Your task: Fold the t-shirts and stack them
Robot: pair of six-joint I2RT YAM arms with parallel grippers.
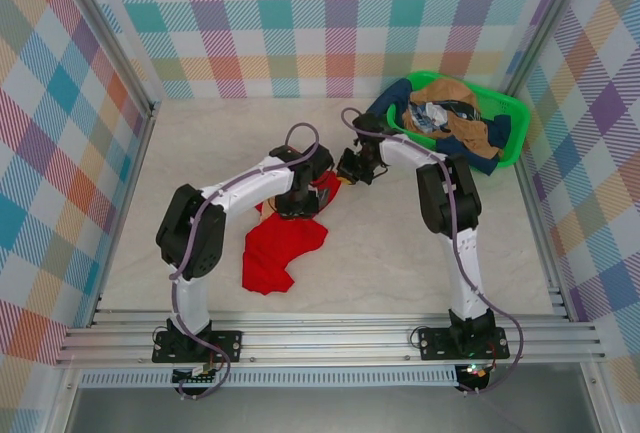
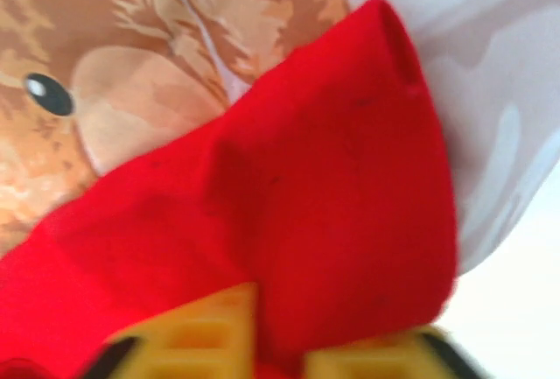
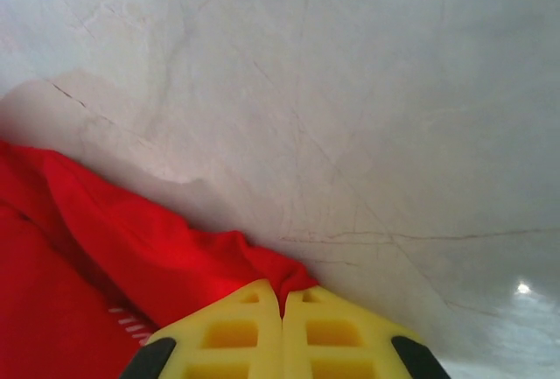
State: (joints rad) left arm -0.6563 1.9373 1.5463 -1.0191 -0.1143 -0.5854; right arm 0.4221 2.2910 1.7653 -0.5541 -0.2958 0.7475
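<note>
So far nothing is folded: nearest us the red t-shirt (image 1: pixel 285 253) lies crumpled on the table (image 1: pixel 200 143), the left gripper (image 2: pixel 284 326) clamped on a fold by the bear print (image 2: pixel 105 108), the right gripper (image 3: pixel 282 296) pinched shut on its edge. Farther off, the other t-shirts (image 1: pixel 450 118) wait heaped in the green basket (image 1: pixel 518 118); we judge the bunched cloth the main hindrance.

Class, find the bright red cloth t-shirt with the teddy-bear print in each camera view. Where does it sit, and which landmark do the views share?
Top external: the bright red cloth t-shirt with the teddy-bear print lies crumpled just left of centre.
Left wrist: its red fold crosses centre and bottom; bear print upper left.
Right wrist: lower left corner.
Shared landmark: the pale marbled tabletop beneath it.
</note>
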